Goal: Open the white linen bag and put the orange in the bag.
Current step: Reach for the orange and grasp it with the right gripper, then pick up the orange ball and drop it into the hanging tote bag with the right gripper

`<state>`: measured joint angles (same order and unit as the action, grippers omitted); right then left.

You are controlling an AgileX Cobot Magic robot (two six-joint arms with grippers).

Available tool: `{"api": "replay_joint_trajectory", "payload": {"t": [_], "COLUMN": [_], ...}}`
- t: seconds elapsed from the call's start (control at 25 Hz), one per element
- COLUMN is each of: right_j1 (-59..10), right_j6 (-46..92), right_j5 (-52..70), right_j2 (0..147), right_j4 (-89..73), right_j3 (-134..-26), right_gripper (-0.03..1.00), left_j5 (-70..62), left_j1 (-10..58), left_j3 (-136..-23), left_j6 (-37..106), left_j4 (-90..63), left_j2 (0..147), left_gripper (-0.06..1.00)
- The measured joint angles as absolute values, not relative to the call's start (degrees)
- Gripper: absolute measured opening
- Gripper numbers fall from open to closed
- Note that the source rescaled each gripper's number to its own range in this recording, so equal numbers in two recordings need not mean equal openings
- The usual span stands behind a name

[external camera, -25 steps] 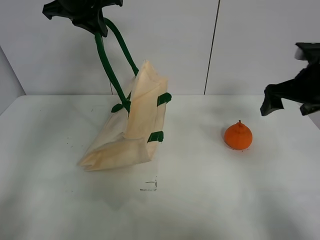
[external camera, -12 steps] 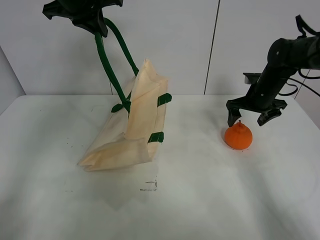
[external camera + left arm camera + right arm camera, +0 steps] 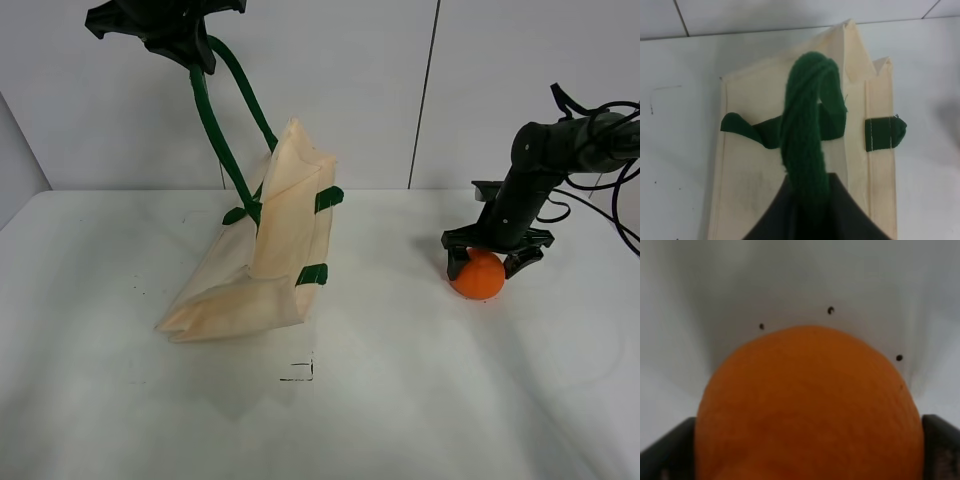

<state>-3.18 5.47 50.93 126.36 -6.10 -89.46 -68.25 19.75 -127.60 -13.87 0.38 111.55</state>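
The white linen bag (image 3: pixel 262 270) hangs tilted, its lower corner resting on the table. My left gripper (image 3: pixel 170 25) is high at the top left and shut on the bag's dark green handle (image 3: pixel 215 130). The left wrist view shows the handle (image 3: pixel 807 125) running into the gripper (image 3: pixel 810 215) above the bag (image 3: pixel 750 165). The orange (image 3: pixel 479 277) sits on the table at the right. My right gripper (image 3: pixel 490 262) is open and lowered over it, one finger on each side. In the right wrist view the orange (image 3: pixel 807 405) fills the frame between the fingers (image 3: pixel 665 450).
A white table (image 3: pixel 400 400) carries a small black corner mark (image 3: pixel 300 372) in front of the bag. A white wall with a dark vertical seam (image 3: pixel 425 95) stands behind. Cables (image 3: pixel 600 150) trail from the right arm.
My right arm swung in from the right edge and came down over the orange, fingers now either side of it. The left gripper and the bag have not moved.
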Motion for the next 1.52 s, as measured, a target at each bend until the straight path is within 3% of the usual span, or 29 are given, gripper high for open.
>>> {"api": "replay_joint_trajectory", "payload": {"t": [0.08, 0.2, 0.24, 0.64, 0.92, 1.32, 1.52], "right_j1": [-3.18, -3.18, -3.18, -3.18, -4.72, -20.33, -25.0], "right_j6": [5.47, 5.47, 5.47, 8.54, 12.4, 13.44, 13.38], "right_j5": [51.0, 51.05, 51.11, 50.66, 56.4, 51.02, 46.19], "right_j2": [126.42, 125.42, 124.74, 111.22, 109.78, 115.61, 121.86], "right_j4": [-6.3, -6.56, -6.72, -18.95, -34.21, -37.08, -37.25], "right_j3": [-89.52, -89.7, -89.7, -90.19, -100.88, -103.1, -103.1], "right_gripper": [0.62, 0.08, 0.0, 0.01, 0.01, 0.01, 0.01], "left_j5": [-68.25, -68.25, -68.25, -68.25, -68.25, -68.25, -68.25], "left_j1": [19.75, 19.75, 19.75, 19.75, 19.75, 19.75, 19.75], "left_j3": [-127.6, -127.6, -127.6, -127.6, -127.6, -127.6, -127.6], "left_j6": [-13.87, -13.87, -13.87, -13.87, -13.87, -13.87, -13.87], "left_j4": [0.38, 0.38, 0.38, 0.38, 0.38, 0.37, 0.37], "left_j2": [111.55, 111.55, 111.55, 111.55, 111.55, 111.55, 111.55], "left_gripper": [0.0, 0.0, 0.0, 0.0, 0.0, 0.0, 0.0]}}
